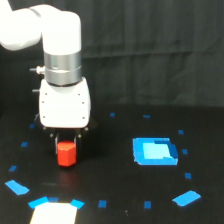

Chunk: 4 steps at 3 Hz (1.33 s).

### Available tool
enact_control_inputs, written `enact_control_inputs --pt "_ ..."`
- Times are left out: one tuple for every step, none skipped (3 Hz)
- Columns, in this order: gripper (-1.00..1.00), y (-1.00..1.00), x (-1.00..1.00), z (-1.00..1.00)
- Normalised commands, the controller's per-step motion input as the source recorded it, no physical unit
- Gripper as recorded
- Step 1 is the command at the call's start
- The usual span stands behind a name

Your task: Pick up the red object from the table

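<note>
The red object (66,153) was seen directly under the gripper (65,141), at or just above the table (115,175). Only its top appeared pinched by the barely visible, near-closed fingers, though contact couldn't be confirmed. With so shallow a hold, slippage on lift was judged likely.

The gripper (65,141) fingers are dark and blurred against the table (115,175); jaw contact with the red object (66,153) beneath cannot be determined. Above the gripper, the arm (30,25) is cut off by the frame's edge.
</note>
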Motion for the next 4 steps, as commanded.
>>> enact_control_inputs --pt "-0.95 0.06 0.28 0.94" --pt "-1.00 0.54 0.25 1.00" --pt "-0.46 0.11 0.00 1.00" --pt "-0.55 0.05 -0.31 0.99"
